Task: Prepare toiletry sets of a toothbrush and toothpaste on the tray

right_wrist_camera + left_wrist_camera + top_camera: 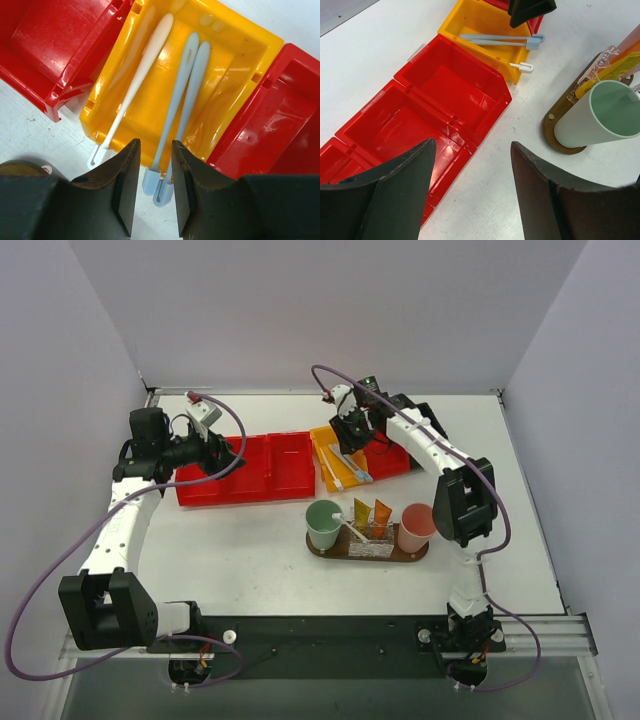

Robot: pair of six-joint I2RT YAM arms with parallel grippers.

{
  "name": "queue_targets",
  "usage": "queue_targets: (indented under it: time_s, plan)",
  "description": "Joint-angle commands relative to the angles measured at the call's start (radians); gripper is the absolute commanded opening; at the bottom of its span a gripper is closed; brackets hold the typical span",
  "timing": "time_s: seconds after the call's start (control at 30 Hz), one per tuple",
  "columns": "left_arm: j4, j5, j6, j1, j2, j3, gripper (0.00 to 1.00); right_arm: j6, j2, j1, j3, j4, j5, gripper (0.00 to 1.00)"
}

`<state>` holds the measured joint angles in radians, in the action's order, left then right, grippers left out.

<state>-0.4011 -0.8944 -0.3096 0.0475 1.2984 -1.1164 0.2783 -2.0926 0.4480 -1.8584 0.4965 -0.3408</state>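
The dark brown oval tray holds a green cup, a clear holder with orange and yellow toothpaste tubes and a pink cup. A white toothbrush leans from the green cup. My right gripper hangs over the yellow bin. In the right wrist view it is narrowly open, with two pale blue toothbrushes running between its jaws. A white toothbrush lies beside them. My left gripper is open and empty by the red bins.
Red bins stand in a row left of the yellow bin, and another red bin stands on its right. In the left wrist view the tray's end and green cup lie to the right. Walls enclose the table.
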Motion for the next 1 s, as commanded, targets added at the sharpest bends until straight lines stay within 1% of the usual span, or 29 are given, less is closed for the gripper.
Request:
queue_targets:
  time_s: [0.0, 0.37, 0.67, 0.97]
  plan:
    - [0.008, 0.021, -0.029, 0.003, 0.004, -0.013, 0.72, -0.024, -0.012, 0.012, 0.004, 0.043, -0.013, 0.27]
    - [0.025, 0.060, 0.006, 0.005, 0.015, -0.026, 0.72, -0.114, -0.089, 0.026, -0.016, 0.065, -0.046, 0.27]
    - [0.038, 0.078, 0.009, 0.003, 0.001, -0.007, 0.72, -0.134, -0.130, 0.031, -0.033, 0.074, -0.069, 0.27]
    - [0.039, 0.080, 0.001, 0.005, -0.004, -0.002, 0.72, -0.149, -0.138, 0.032, -0.047, 0.076, -0.079, 0.27]
